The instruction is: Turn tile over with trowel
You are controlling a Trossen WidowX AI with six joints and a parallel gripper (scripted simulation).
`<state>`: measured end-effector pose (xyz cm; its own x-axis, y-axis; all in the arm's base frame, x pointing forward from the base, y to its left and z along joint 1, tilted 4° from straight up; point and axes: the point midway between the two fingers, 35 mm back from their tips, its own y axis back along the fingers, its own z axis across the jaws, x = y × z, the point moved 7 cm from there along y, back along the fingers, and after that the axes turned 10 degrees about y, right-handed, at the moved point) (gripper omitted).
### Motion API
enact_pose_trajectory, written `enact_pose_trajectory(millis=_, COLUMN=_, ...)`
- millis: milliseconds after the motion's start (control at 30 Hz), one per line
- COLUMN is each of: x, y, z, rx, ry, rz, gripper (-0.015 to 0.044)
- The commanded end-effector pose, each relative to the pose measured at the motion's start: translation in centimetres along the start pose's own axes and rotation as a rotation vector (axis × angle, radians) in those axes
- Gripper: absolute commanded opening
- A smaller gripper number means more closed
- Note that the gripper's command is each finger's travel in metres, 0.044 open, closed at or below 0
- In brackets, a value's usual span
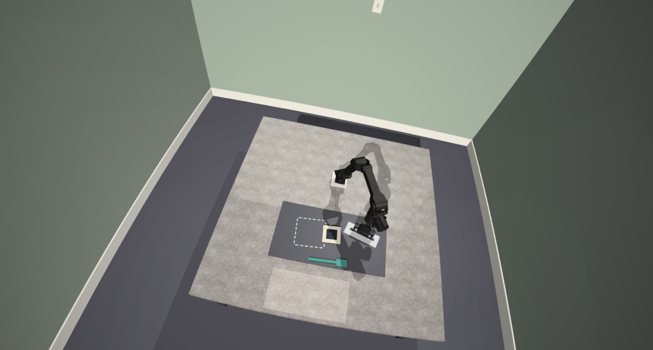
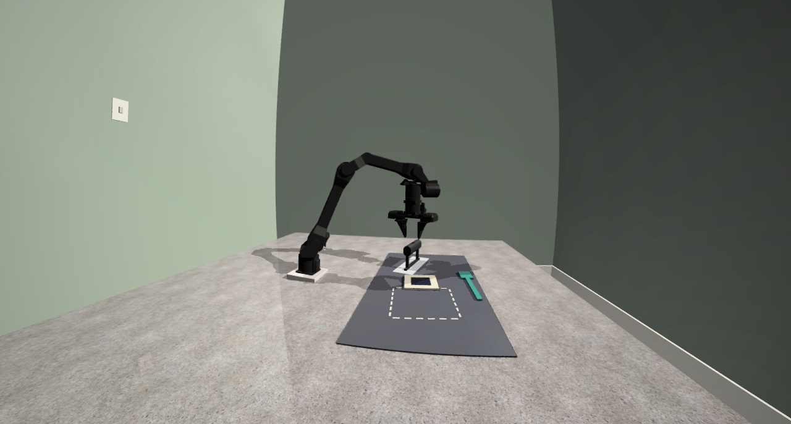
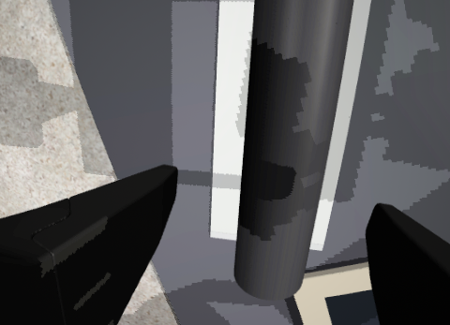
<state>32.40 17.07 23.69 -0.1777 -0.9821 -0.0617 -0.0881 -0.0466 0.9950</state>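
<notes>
The cream tile (image 1: 331, 241) (image 2: 409, 282) (image 3: 314, 288) lies flat with its dark marked square up. Its near-side edge meets one edge of the dashed outline (image 1: 296, 231) (image 2: 395, 318). A white flat plate (image 1: 348, 227) (image 2: 422, 264) (image 3: 230, 105) with a raised black bar handle (image 2: 412, 247) (image 3: 291, 105), like a trowel, rests on the mat beside the tile. My gripper (image 2: 411, 237) (image 3: 273, 199) is open above this handle, one finger on each side in the wrist view, touching nothing. A teal tool (image 1: 322, 260) (image 2: 471, 286) with a small flat blade lies on the mat.
The dark mat (image 1: 282, 238) (image 2: 387, 339) lies on the stone-look table (image 1: 246, 179) (image 2: 221, 339). The arm's white base (image 1: 335, 183) (image 2: 303, 277) stands off the mat. The arm arches from it to above the black handle.
</notes>
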Motion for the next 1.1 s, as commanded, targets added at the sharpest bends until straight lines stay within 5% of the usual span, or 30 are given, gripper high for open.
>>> enact_pose_trajectory(millis=0, x=-0.04, y=0.19, z=-0.05, rx=0.004, ry=-0.131, rz=-0.002, gripper=0.0270)
enact_pose_trajectory(millis=1067, x=-0.10, y=0.26, z=-0.16, rx=0.002, ry=-1.242, rz=-0.002, gripper=0.0270)
